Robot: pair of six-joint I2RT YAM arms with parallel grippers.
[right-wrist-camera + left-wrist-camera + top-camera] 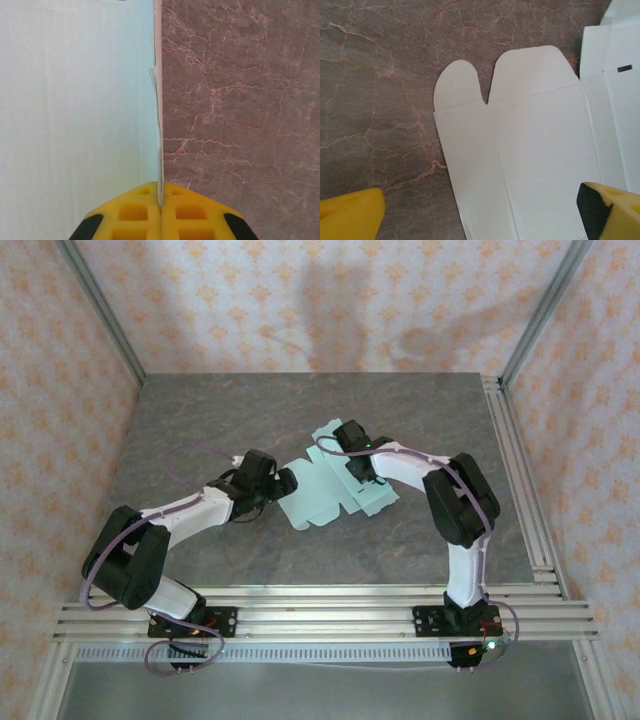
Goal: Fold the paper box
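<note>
Two grippers attend one sheet. The left gripper [287,481] is spread wide, one yellow finger [350,217] over the grey, veined stone-look table [200,430] and the other over the paper box [340,498]. The box is a pale mint-green flat die-cut card lying mid-table, with two rounded tabs [455,85]. The right gripper [161,202] is closed, pinching a raised flap's thin edge.

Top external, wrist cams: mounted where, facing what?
Top external: high behind, looking down on table, left arm, right arm, paper box.
Left wrist: faces down at the box's rounded tabs; left gripper open at bottom.
Right wrist: looks along right gripper, shut on a box edge.
Shared: all show box and table.
</note>
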